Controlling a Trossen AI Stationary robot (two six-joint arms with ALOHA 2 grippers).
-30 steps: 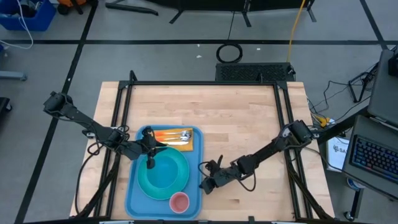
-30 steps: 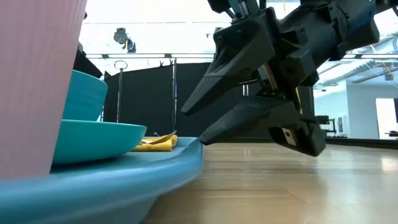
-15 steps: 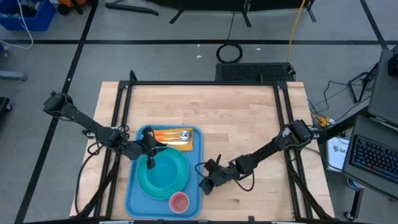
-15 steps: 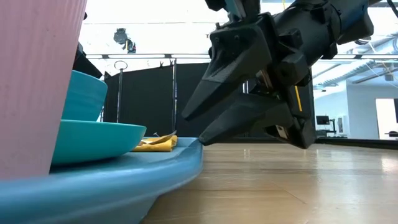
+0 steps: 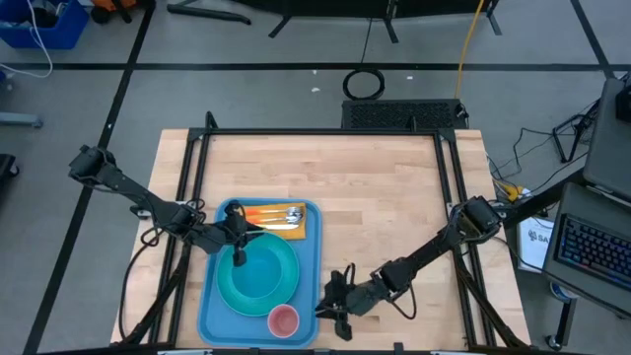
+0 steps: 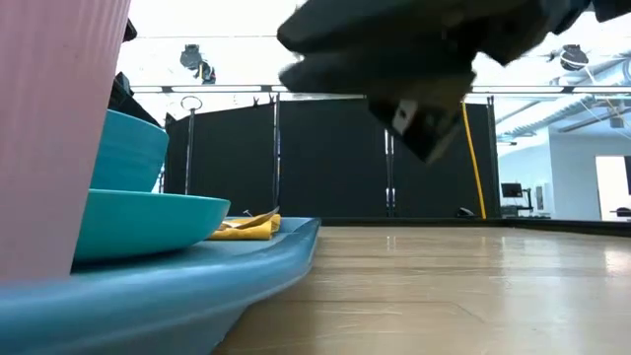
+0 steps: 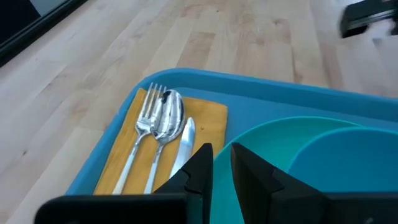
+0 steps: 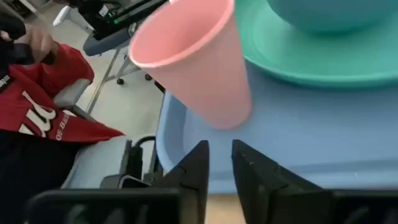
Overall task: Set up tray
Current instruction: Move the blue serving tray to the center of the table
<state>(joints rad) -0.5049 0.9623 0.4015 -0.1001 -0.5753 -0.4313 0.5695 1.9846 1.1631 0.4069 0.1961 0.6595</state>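
Observation:
The light-blue tray (image 5: 210, 316) lies flat at the table's near left. It carries a turquoise plate (image 5: 276, 288) with a blue bowl (image 7: 348, 155) on it, a pink cup (image 5: 284, 319) standing upright at its near end, and a yellow napkin (image 5: 264, 209) with cutlery (image 7: 155, 124) at its far end. My left gripper (image 5: 239, 254) hovers over the plate's far-left rim, its fingers (image 7: 205, 163) a narrow slit apart with nothing between them. My right gripper (image 5: 332, 314) hangs above the table beside the tray's right rim, near the cup. It is slightly open and holds nothing.
Bare wood fills the table's right half and far part. A black frame runs round the table's edges. Beyond the near edge, the right wrist view shows a person's red sleeve (image 8: 37, 106) and a chair.
My right gripper has moved along the tray's right rim toward the table's near edge and risen. It has rolled about its own axis, and its partly open fingers have come closer together. The tray and its dishes stay where they were.

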